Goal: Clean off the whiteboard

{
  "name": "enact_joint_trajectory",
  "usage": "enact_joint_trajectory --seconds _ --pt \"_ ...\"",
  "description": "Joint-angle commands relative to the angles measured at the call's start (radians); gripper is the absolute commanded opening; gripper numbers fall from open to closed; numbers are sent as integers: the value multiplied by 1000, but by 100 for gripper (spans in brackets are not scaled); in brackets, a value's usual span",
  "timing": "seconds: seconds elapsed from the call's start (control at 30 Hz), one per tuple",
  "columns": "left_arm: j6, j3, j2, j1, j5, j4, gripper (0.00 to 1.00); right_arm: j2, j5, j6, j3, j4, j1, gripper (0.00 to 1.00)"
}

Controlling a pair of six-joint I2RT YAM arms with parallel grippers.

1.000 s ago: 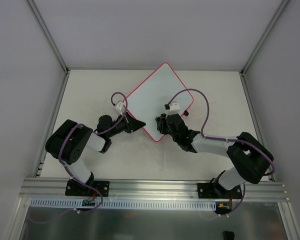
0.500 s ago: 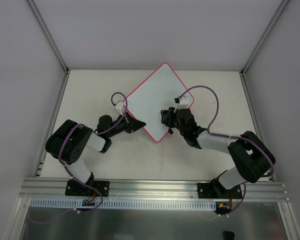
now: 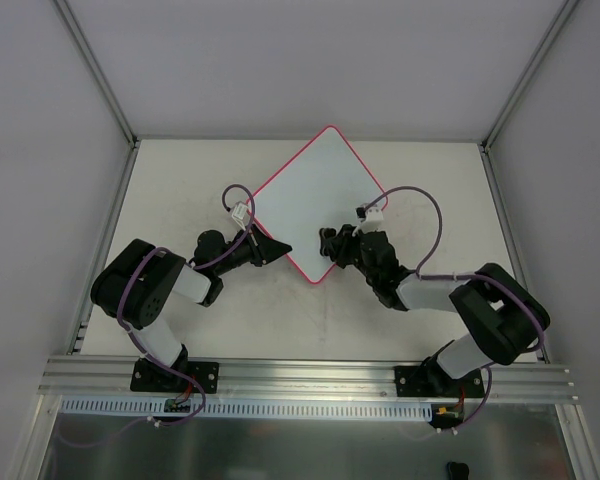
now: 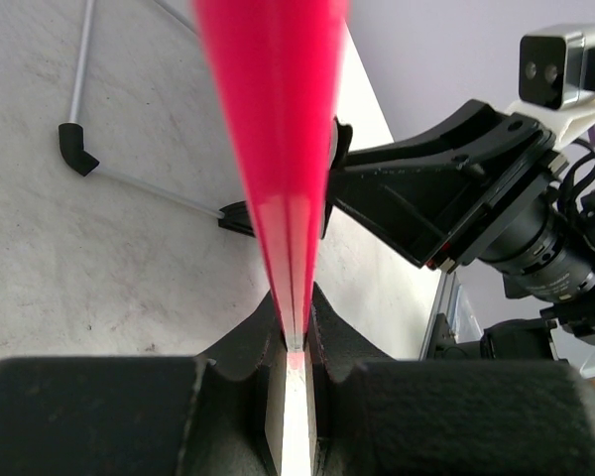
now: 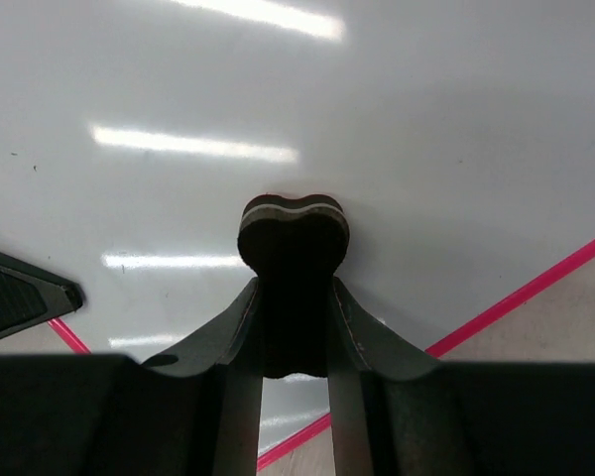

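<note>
The whiteboard lies turned like a diamond on the table, white with a pink-red frame. My left gripper is shut on its near-left edge; in the left wrist view the pink frame runs straight between my fingers. My right gripper is shut on a small black eraser and presses it on the board's white surface near the near corner. The board looks clean where it shows. My right arm shows beyond the board in the left wrist view.
The board's thin wire stand lies on the grey table beneath it. Metal frame posts and white walls close in the table at left, right and back. An aluminium rail runs along the near edge.
My right gripper with the eraser has turned and slid over the near part of the board; its wrist has swung to the right. My left gripper has held still on the board's edge.
</note>
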Motion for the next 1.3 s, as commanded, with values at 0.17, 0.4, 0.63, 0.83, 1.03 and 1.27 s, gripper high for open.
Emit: enact_joint_trajectory --seconds 0.17,0.4,0.63,0.83,1.03,1.27 --pt "3 1 -7 -22 49 357 0 5 34 33 -35 13 76 0" --pt "3 3 -5 -22 49 357 0 -4 98 24 -38 -26 134 0" --pt "3 3 -5 -22 49 357 0 8 98 -22 31 -46 113 0" --pt "3 3 -5 -22 49 357 0 17 55 -39 91 -69 62 0" --pt "3 3 -5 -22 51 357 0 25 35 -62 128 -90 38 0" --pt "3 1 -7 -22 49 357 0 28 23 -44 116 -90 42 0"
